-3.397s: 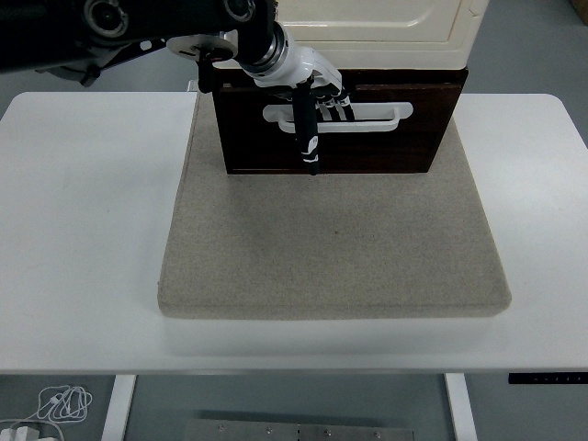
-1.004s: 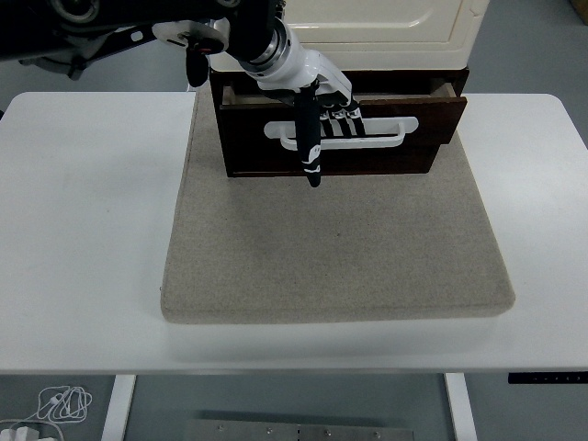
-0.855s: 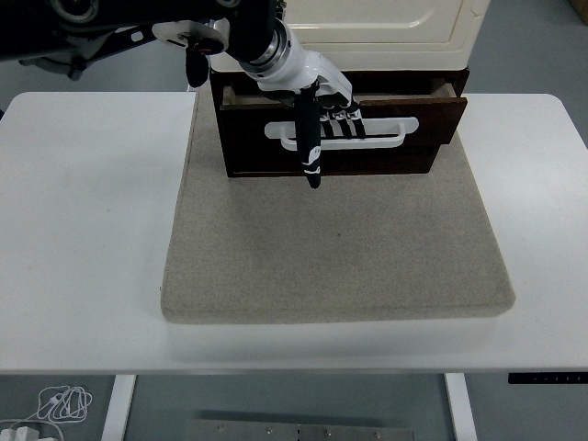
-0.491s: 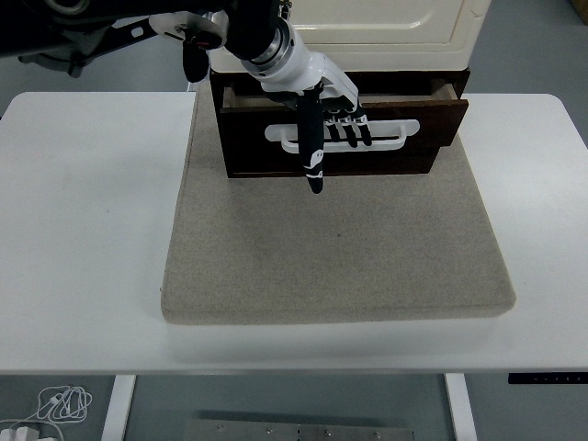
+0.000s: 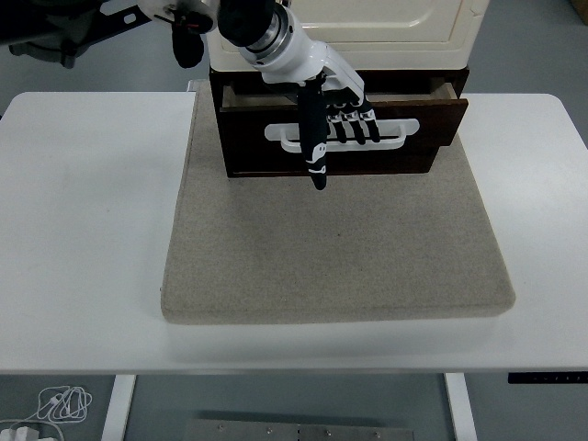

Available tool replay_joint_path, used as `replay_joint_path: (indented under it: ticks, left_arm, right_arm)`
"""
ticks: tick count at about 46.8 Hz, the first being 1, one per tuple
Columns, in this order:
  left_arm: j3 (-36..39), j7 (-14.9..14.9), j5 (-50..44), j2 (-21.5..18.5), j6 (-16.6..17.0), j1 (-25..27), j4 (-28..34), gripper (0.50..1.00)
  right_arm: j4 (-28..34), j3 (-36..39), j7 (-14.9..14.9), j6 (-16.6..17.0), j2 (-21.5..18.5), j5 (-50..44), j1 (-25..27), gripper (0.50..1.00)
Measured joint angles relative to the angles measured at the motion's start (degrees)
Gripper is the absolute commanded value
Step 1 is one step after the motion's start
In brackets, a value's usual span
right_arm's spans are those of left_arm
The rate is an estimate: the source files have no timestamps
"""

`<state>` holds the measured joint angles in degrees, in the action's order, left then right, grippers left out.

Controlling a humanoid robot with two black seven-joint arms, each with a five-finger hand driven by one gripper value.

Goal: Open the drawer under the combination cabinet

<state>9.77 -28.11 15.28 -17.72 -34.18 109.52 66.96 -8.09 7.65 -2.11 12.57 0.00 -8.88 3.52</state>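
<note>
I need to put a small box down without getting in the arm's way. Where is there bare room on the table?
The mat is bare from the drawer to its near edge. The white table is bare left and right of the mat. It is crowded only at the back, where the left hand is open at the drawer's white handle under the cabinet.

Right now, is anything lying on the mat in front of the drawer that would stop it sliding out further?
Nothing visible does. The left hand is open at the white handle of the drawer, which is slightly open, and the grey mat in front of it is bare up to its near edge.
</note>
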Motion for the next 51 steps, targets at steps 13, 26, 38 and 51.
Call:
replay_joint_path:
  ticks: [13,26,38,51]
  left_arm:
    - [-14.64,1.08,-0.01,-2.61,-0.83,-2.55,0.4,1.0]
    - [-43.46,1.2,0.77,-2.6,-0.83,-8.73,-2.75,1.0]
    - [-61.01,5.13,0.78,-2.8,-0.82,-9.21,-16.13,1.0]
    - [-66.36,19.72,0.17,-6.73,5.08,-9.17,-27.8,1.0]
  right_arm:
    - [0.0,0.0,0.0,0.0,0.0,0.0,-0.01,0.926]
    - [0.0,0.0,-0.01,0.0,0.0,0.0,-0.01,0.926]
    - [0.0,0.0,-0.01,0.0,0.0,0.0,-0.01,0.926]
    - [0.01,0.0,0.0,0.0,0.0,0.0,0.0,0.926]
